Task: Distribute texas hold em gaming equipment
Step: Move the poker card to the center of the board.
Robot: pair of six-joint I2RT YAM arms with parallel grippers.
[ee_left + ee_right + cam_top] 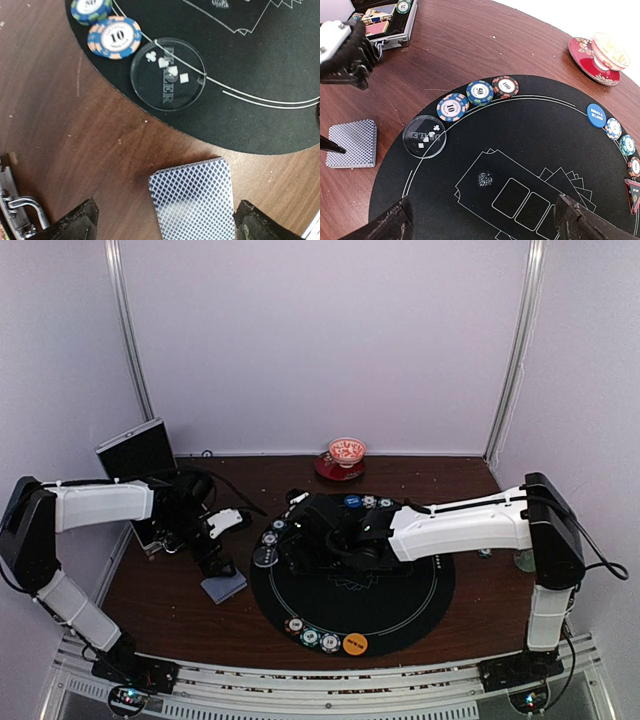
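Brown wood surface point(60, 125) holds the cards point(195, 200), bottom middle. Left gripper point(167, 222) hangs wide apart over them. They look thin and slippery, so pinch both long sides.

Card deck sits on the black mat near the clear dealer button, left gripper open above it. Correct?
Not quite. The card deck lies on the bare wooden table, just off the black mat; the left wrist view shows it. The rest holds: it is near the clear dealer button, and the left gripper is open above it.
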